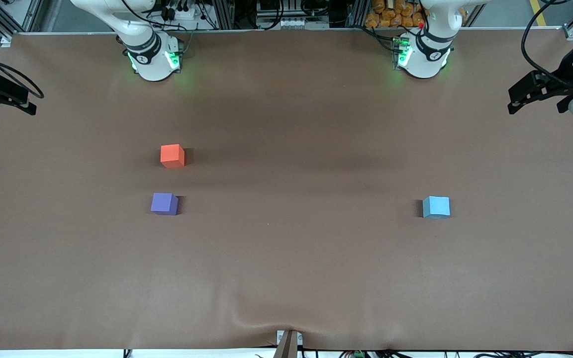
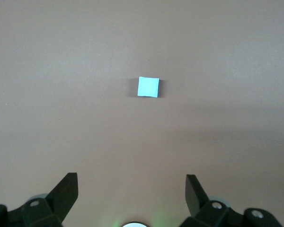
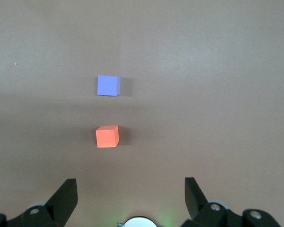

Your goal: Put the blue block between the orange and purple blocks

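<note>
No readable brand text or labels on any block; small marks on the arm bases are too small to read.

Blue block (image 1: 436, 207) sits alone on the brown table cover (image 1: 286, 258), toward the left arm's end, well apart from the other two cubes. In the left wrist view the blue block (image 2: 148, 87) lies flat and square with nothing touching it.

Orange block (image 1: 172, 155) and purple block (image 1: 164, 203) are at the right arm's end, near each other but not touching, with bare cover between them. Clock-wise in the front view, purple is at about 6 o'clock from orange, so nearer the front camera. Blue is at roughly 3 o'clock from purple. Right wrist view shows the orange block (image 3: 107, 136) and purple block (image 3: 108, 85) apart.

Nothing lies between blue and the pair, just cover. The cover is matte, with a wrinkle at its edge nearest the front camera. A small bracket (image 1: 289, 342) sits at that edge. All cubes are matte, sharp-edged and equal in size.

Left gripper (image 2: 131, 189) waits above the left arm's end of the table, fingers spread wide, holding nothing. Right gripper (image 3: 130, 189) waits above the right arm's end, fingers also wide, holding nothing. Green lights glow at both arm bases.
</note>
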Robot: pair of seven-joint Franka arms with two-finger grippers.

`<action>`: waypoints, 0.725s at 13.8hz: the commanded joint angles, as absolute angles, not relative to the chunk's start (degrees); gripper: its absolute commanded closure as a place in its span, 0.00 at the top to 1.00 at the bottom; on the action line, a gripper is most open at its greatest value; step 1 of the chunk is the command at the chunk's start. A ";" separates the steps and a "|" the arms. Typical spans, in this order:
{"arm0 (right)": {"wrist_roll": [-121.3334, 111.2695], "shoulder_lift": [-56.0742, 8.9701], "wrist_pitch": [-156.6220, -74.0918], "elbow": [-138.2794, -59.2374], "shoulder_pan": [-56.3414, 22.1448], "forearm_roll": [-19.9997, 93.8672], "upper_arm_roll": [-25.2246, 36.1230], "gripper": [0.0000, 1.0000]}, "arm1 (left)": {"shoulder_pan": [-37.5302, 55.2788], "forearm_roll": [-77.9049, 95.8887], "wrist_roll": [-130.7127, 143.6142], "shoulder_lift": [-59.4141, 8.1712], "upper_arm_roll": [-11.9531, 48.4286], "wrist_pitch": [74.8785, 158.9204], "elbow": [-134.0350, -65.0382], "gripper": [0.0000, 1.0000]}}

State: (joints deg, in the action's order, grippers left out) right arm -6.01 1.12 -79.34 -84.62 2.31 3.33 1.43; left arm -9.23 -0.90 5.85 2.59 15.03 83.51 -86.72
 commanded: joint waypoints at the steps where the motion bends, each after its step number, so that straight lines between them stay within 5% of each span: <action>1: -6.24 1.23 -78.58 -84.29 3.16 4.13 1.05 1.00 | -10.28 -0.09 5.63 1.32 15.21 82.09 -85.08 1.00; 10: -6.24 1.23 -78.57 -84.29 3.08 4.13 1.05 1.00 | -10.20 -0.09 6.06 1.23 15.29 82.88 -85.17 1.00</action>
State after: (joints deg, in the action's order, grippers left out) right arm -6.01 1.12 -79.19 -84.62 2.32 3.34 1.43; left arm -9.64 -0.90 5.86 1.57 14.86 83.51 -86.27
